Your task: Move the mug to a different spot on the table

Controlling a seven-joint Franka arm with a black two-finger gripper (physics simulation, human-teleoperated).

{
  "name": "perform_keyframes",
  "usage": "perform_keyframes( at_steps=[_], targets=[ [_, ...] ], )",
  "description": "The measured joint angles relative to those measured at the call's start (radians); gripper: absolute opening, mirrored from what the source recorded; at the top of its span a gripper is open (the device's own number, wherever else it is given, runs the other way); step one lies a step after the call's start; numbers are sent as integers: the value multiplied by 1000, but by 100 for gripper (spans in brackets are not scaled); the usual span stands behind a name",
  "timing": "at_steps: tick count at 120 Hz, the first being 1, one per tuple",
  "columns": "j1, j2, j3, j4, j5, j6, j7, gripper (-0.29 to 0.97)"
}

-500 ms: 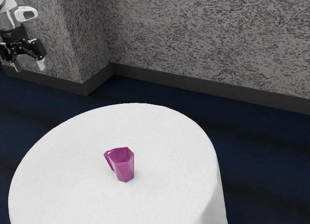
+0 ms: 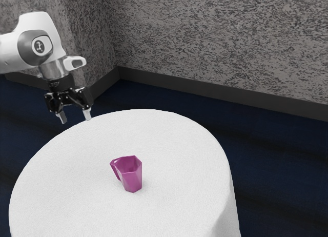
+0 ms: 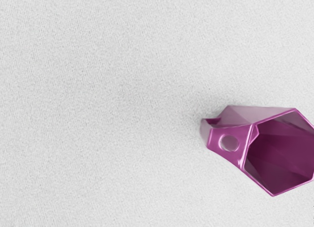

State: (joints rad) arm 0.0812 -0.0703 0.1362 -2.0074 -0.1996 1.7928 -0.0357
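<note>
Item: mug (image 2: 128, 174), magenta, faceted, upright; stands near the centre of the round white worktop (image 2: 179, 144), untouched.
Tool (image 2: 75, 114): fingers spread wide, holding nothing; upper left of the exterior view, above the worktop's far rim.
Change: tool has come down and inward from the frame's corner.
Reading: approach under way; grasp not yet begun.

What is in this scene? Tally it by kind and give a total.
Mug: 1
Table: 1
Gripper: 1
Total: 3
</note>
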Motion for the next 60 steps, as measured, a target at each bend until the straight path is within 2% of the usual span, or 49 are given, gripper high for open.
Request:
perform_keyframes(
  at_steps=[17, 60],
  targets=[
    [13, 40, 0, -64, -126, 70, -138, 66],
    [-16, 86, -1, -269, -579, 288, -519, 66]
  ],
)
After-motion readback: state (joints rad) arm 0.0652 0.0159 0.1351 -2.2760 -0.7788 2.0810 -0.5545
